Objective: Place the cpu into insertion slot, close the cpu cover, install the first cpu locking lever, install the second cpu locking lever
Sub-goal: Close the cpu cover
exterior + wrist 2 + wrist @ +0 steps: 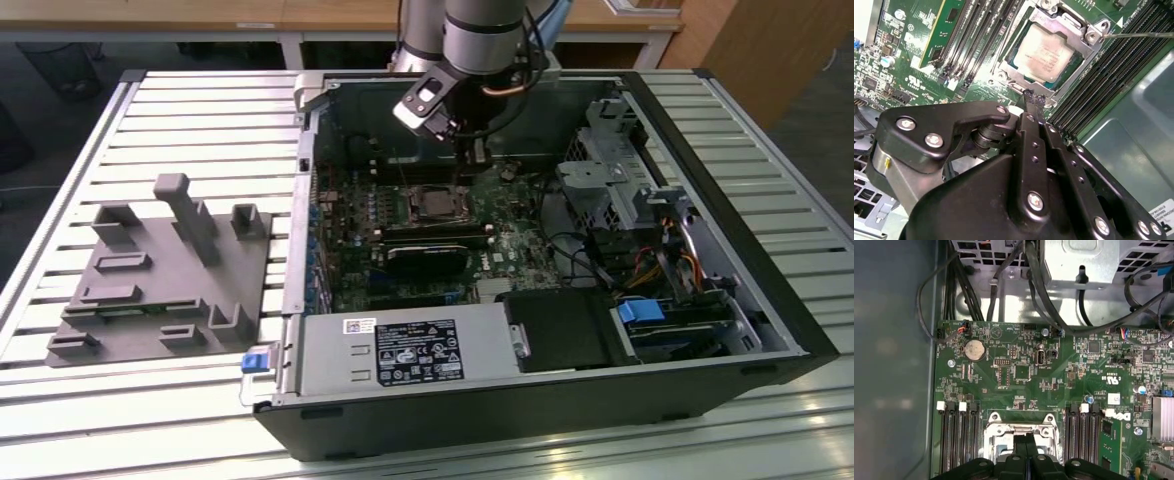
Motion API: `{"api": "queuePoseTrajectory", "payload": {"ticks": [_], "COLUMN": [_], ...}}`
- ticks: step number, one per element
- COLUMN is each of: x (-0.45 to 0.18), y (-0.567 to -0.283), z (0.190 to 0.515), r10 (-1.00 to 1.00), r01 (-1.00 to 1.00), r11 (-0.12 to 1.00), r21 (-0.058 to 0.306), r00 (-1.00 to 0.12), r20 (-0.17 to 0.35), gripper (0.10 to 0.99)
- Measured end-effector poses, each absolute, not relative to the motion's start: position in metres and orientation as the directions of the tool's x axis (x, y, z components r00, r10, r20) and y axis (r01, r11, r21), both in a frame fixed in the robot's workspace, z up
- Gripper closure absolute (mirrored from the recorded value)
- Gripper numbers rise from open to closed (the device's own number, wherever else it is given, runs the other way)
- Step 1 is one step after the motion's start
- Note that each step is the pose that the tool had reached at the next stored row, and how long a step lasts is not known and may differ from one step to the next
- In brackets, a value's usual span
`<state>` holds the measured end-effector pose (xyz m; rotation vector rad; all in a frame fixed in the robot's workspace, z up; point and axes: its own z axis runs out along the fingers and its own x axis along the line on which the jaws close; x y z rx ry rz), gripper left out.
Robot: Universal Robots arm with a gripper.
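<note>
- One slatted metal desk (200, 110) carries an open computer case (534, 420). A grey moulded fixture (160, 270) lies close beside it, on the exterior view's left.
- One arm reaches down into the case. Its hand (467, 155) hangs close over the green circuit board (1019, 370), near the insertion slot (434, 203).
- Both wrist views show the fingers (1026, 135) pressed together with nothing visibly pinched. Their tips sit at the near edge of the cpu cover (1013, 65); whether they touch it cannot be told.
- The cpu cover lies folded flat over the slot. Its window frames the cpu (1046, 52), which sits level inside.
- One thin locking lever (1139, 35) sticks out sideways past the cover's corner and does not look latched.
- Placing the chip looks finished, and the work seems to be at seating the cover. Doing this well likely means pushing straight down on the frame's metal edge, never on the chip's top. It should go slowly, so the closed tips cannot skid onto the memory slots (979, 35) beside it.
</note>
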<state>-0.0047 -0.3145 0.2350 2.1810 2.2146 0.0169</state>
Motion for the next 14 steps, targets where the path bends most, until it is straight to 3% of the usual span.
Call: {"api": "queuePoseTrajectory", "payload": {"ticks": [14], "x": [-0.023], "y": [-0.315], "z": [0.225], "r10": [1.000], "r01": [0.999], "r11": [0.030], "r21": [0.031], "r00": [-0.029], "r20": [-0.012], "gripper": [0.980]}}
